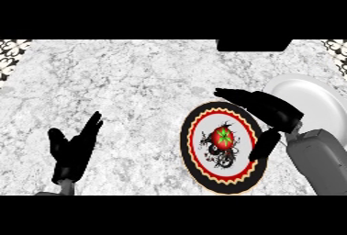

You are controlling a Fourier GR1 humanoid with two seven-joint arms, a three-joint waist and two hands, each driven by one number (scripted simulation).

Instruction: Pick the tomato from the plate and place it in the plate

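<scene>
Fingers (234,95) and thumb flank tomato (222,136), untouching

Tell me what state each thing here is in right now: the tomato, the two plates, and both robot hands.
Tomato: resting in the middle of the patterned plate, not held.
Patterned plate: flat on the counter, carrying the tomato.
White plate: flat on the counter, nothing visible on it, partly covered by the right arm.
Right robot hand: open, over the patterned plate's far-right rim, fingers and thumb spread either side of the tomato.
Left robot hand: open, resting at lower left, fingers up.
</scene>
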